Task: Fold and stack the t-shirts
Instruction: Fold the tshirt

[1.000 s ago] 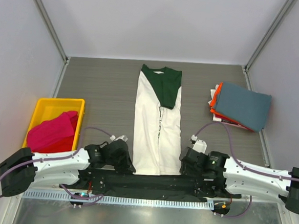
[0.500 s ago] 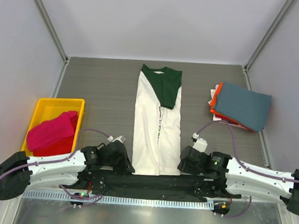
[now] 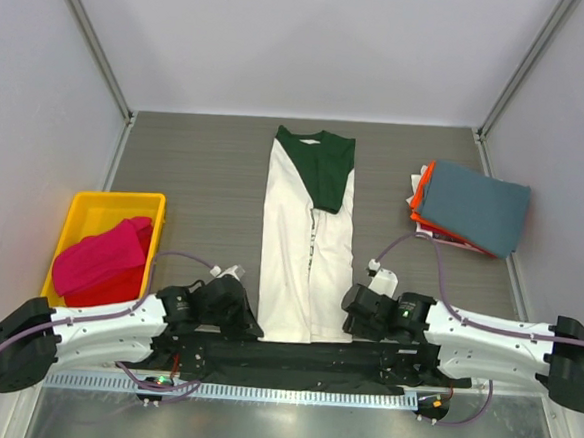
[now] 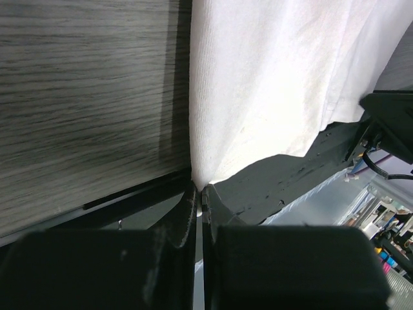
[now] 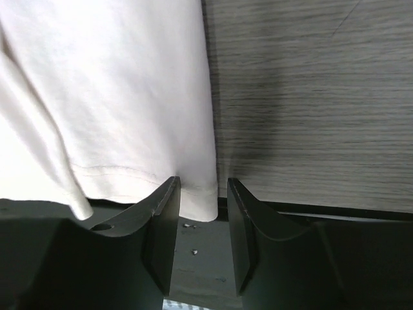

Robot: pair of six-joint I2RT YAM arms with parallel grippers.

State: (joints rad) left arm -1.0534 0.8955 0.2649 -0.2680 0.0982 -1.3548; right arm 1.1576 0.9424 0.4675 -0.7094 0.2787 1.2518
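The cream-white t-shirt (image 3: 305,250) with dark green collar and sleeves lies folded into a long strip down the middle of the table. My left gripper (image 3: 249,326) is shut on the shirt's near left hem corner (image 4: 206,169). My right gripper (image 3: 350,325) is open, its jaws either side of the near right hem corner (image 5: 199,203). A folded slate-blue shirt (image 3: 473,205) lies on an orange one (image 3: 423,193) at the right. A red/magenta shirt (image 3: 102,256) sits in the bin.
A yellow plastic bin (image 3: 80,214) stands at the left. A black strip (image 3: 292,357) runs along the table's near edge under the shirt's hem. Grey walls close in the back and both sides.
My right gripper has moved left up to the shirt's near right corner. My left gripper has settled at the near left corner.
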